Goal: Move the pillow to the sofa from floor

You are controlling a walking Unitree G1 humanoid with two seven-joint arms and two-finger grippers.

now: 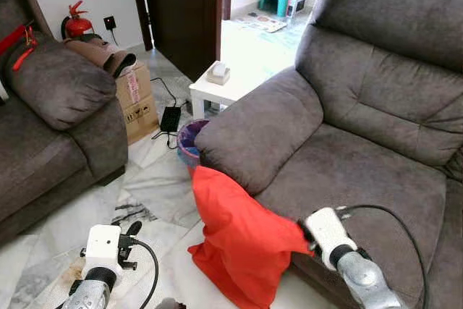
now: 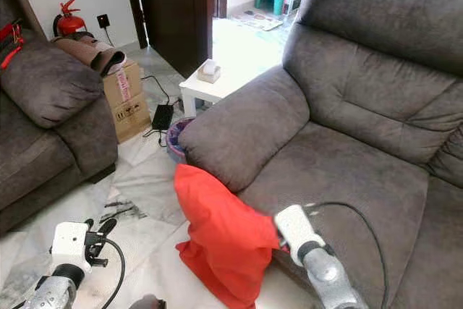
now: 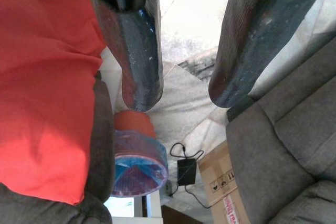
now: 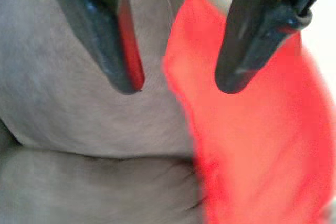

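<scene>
Meanwhile, the red pillow (image 1: 242, 240) leaned against the sofa (image 1: 347, 171) front, its lower end on the floor (image 1: 155, 193) and its top by the armrest. The right gripper (image 4: 173, 85) sat at the pillow's upper edge, fingers apart with fabric between them. The left gripper (image 3: 181, 95) hung low over the floor, fingers apart, holding nothing

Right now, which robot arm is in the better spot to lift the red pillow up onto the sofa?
The right. The right gripper is at the red pillow, its open fingers around a fold by the sofa seat's front edge. The left gripper hangs open over the floor, apart from the pillow.
</scene>
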